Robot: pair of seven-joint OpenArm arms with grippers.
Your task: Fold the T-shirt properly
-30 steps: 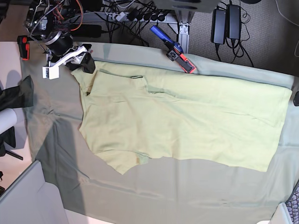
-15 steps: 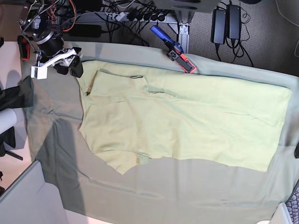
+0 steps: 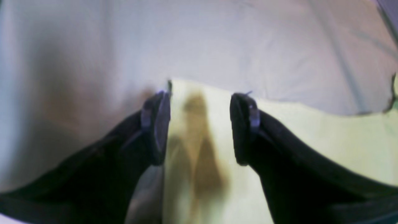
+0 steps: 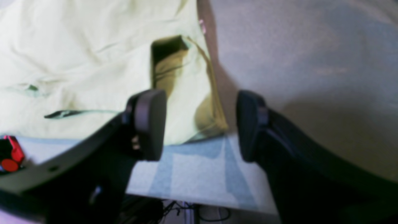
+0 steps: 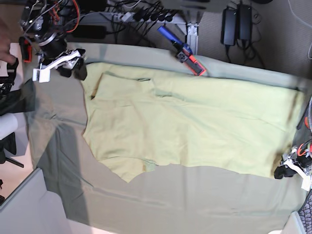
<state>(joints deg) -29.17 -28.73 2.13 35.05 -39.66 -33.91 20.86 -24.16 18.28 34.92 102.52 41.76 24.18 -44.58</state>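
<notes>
The light yellow-green T-shirt (image 5: pixel 195 122) lies flat on the grey-green table cloth (image 5: pixel 195 200), neck end to the left and hem to the right. My right gripper (image 5: pixel 78 68) is open at the shirt's far left corner. In the right wrist view its jaws stand apart around that corner (image 4: pixel 199 124), with the shirt (image 4: pixel 77 46) spreading away. My left gripper (image 5: pixel 283 171) is open at the near right hem corner. In the left wrist view (image 3: pixel 200 124) the shirt's edge (image 3: pixel 311 140) runs between the jaws. Neither gripper holds cloth.
A blue and orange clamp tool (image 5: pixel 187 54) lies on the cloth's far edge, close to the shirt; its red part shows in the right wrist view (image 4: pixel 9 152). Cables and power bricks (image 5: pixel 236 24) lie on the floor behind. A dark object (image 5: pixel 22 97) sits at the left table edge.
My right gripper has moved slightly to the left, still at the shirt's far left corner. My left gripper has come into view at the near right hem corner. The shirt lies as before.
</notes>
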